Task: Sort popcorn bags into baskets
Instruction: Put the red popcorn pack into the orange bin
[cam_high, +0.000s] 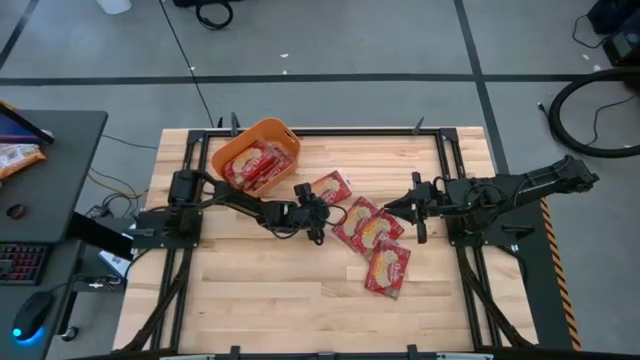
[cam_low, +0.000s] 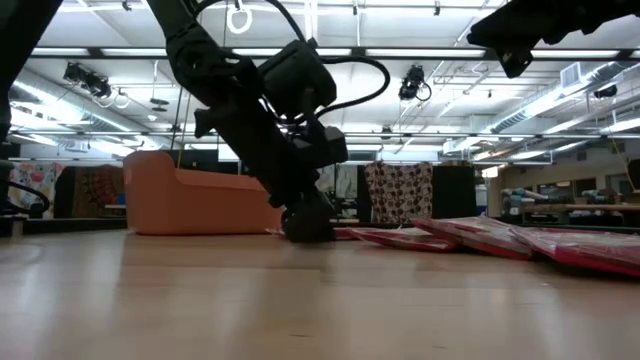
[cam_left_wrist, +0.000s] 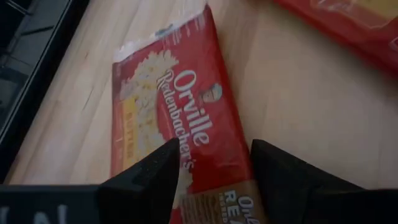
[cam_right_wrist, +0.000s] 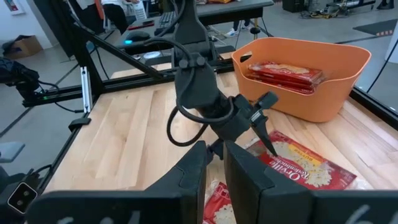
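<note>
Several red popcorn bags (cam_high: 253, 166) lie in the orange basket (cam_high: 262, 124) at the table's far left. One bag (cam_high: 330, 188) lies flat on the wood just right of it. Three more overlap toward the middle (cam_high: 362, 222), the nearest (cam_high: 388, 268) a little apart. My left gripper (cam_left_wrist: 214, 158) is open and down at table height (cam_low: 305, 228), over the short end of the single bag (cam_left_wrist: 180, 112). My right gripper (cam_high: 392, 207) is raised above the overlapping bags; its fingers (cam_right_wrist: 196, 168) are almost together and hold nothing. My left gripper comes slanting down from the table's left and near side at the single bag's short end (cam_left_wrist: 214, 193). One finger (cam_left_wrist: 152, 180) stands at each side of that end. The bag lies flat on the table. Whether the fingertips touch it, I cannot tell.
A black metal frame (cam_high: 440, 160) runs along the table's edges. The basket (cam_right_wrist: 348, 74) stands by the far left corner. Bare wood (cam_high: 260, 290) spreads across the table's near half. A dark desk (cam_high: 60, 160) with a paler packet (cam_high: 15, 157) stands off the table's left.
</note>
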